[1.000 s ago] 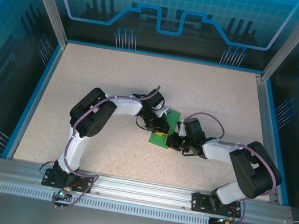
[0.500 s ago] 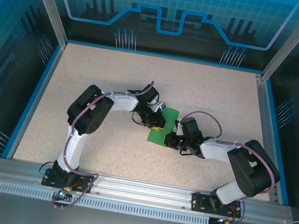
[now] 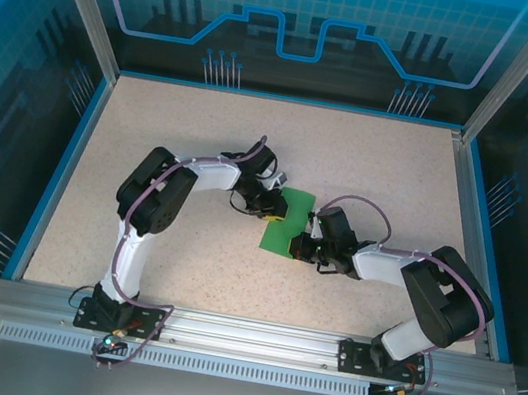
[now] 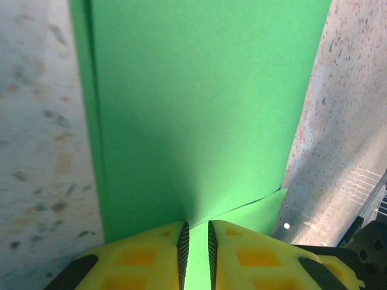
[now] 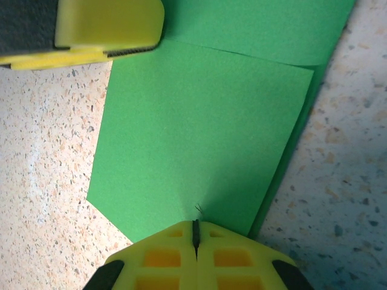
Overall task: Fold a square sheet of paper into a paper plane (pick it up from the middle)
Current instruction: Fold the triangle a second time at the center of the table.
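The bright green sheet of paper (image 3: 288,225) lies folded in layers on the speckled table, a long narrow shape. In the left wrist view the sheet (image 4: 199,109) stretches away from my left gripper (image 4: 196,225), whose pads stand a narrow gap apart at the sheet's edge, with a lower green layer showing between them. My left gripper (image 3: 270,205) is at the paper's upper left edge. My right gripper (image 3: 305,249) is at the lower right edge. Its pads (image 5: 195,222) are pressed together on the sheet (image 5: 199,133), where a small wrinkle shows. A left fingertip (image 5: 109,30) shows at the top left of the right wrist view.
The table (image 3: 183,133) is beige and speckled, bounded by a blue rim and glass walls (image 3: 60,143). Both arms bend inward and meet at the table's middle. A metal rail (image 3: 251,335) runs along the near edge by the arm bases.
My left gripper has drawn back up and to the left, from over the paper's middle to its upper left edge. The right gripper has shifted slightly left with the paper.
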`<action>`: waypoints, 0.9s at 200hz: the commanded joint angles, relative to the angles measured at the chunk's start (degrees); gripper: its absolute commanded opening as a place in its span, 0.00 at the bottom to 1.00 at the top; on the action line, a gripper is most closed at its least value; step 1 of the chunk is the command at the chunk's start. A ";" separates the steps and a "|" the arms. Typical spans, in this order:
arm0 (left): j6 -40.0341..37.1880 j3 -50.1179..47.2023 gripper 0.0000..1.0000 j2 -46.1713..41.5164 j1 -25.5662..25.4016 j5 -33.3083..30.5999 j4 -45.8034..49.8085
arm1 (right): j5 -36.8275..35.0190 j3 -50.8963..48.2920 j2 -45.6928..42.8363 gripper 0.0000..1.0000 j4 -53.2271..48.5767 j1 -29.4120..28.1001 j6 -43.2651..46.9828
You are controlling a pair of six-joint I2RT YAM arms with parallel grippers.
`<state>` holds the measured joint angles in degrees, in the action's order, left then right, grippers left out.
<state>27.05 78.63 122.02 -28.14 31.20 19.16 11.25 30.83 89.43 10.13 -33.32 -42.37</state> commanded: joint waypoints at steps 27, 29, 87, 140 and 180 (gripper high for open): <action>-0.22 1.83 0.21 2.49 2.65 -11.54 1.25 | -2.63 -2.97 2.86 0.04 -13.10 -1.75 0.58; -0.41 1.87 0.21 2.45 2.65 -11.87 1.37 | -2.63 -3.02 2.79 0.04 -13.11 -1.75 0.61; 0.06 0.19 0.21 -3.30 2.74 -20.28 -0.25 | -2.50 -2.72 2.37 0.04 -12.86 -2.01 0.58; -0.06 -2.11 0.27 -9.52 2.59 -15.52 0.45 | -1.24 -1.58 0.44 0.05 -12.00 -2.10 0.89; 1.27 -7.41 0.41 -14.96 1.31 -11.76 0.92 | -0.70 -0.11 -4.07 0.12 -12.25 -2.10 1.40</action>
<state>27.11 74.54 111.20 -25.74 16.47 19.22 10.70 31.18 87.09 5.82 -34.26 -42.15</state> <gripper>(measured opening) 0.384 0.095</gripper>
